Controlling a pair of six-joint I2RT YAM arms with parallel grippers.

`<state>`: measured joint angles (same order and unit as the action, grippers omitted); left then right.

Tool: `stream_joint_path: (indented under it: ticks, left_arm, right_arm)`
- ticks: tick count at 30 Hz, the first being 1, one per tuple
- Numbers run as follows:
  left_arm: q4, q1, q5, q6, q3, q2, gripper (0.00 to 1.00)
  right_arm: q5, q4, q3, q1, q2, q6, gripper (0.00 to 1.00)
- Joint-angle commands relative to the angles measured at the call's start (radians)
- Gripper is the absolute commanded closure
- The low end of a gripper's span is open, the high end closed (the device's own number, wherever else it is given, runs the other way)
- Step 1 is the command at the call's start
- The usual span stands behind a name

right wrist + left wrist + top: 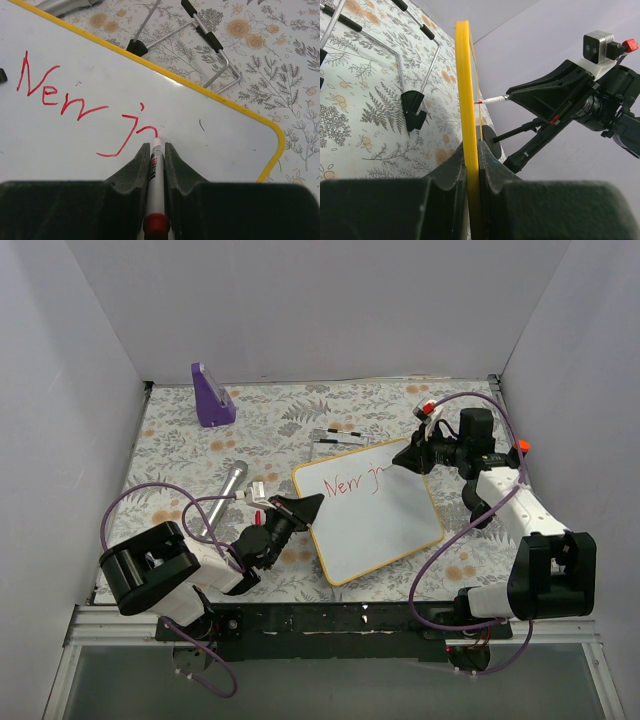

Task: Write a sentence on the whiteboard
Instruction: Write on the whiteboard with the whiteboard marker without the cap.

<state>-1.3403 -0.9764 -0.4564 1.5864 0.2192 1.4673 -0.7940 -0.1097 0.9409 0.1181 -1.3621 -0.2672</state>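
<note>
Top view: the whiteboard (385, 530) lies at centre frame; the left gripper (308, 507) is clamped on its left edge; the right gripper (156, 146) is closed around a red marker (155, 167), whose long axis points left across the frame, tip touching the board where the unfinished sentence (352, 483) ends; blank board lies right of the tip; this arm is nearer.

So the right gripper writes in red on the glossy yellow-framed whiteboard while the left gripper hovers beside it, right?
No: the left gripper clamps the whiteboard by its yellow edge, per the left wrist view. The right gripper does write in red.
</note>
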Motion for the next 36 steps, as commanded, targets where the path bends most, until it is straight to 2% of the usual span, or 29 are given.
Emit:
stream_joint_path:
  ticks: [1, 16, 36]
  left_arm:
    - [-0.275, -0.008, 0.047, -0.121, -0.018, 0.008, 1.0]
    - [-0.278, -0.008, 0.045, -0.12, -0.02, 0.01, 1.0]
    - [-0.28, -0.008, 0.038, -0.121, -0.027, 0.007, 1.0]
  right_arm:
    - [0.009, -0.065, 0.021, 0.003, 0.031, -0.052, 0.99]
    - [-0.05, -0.064, 0.027, 0.038, 0.032, -0.017, 0.99]
    - [-0.004, 0.03, 0.061, 0.029, 0.034, 0.062, 0.99]
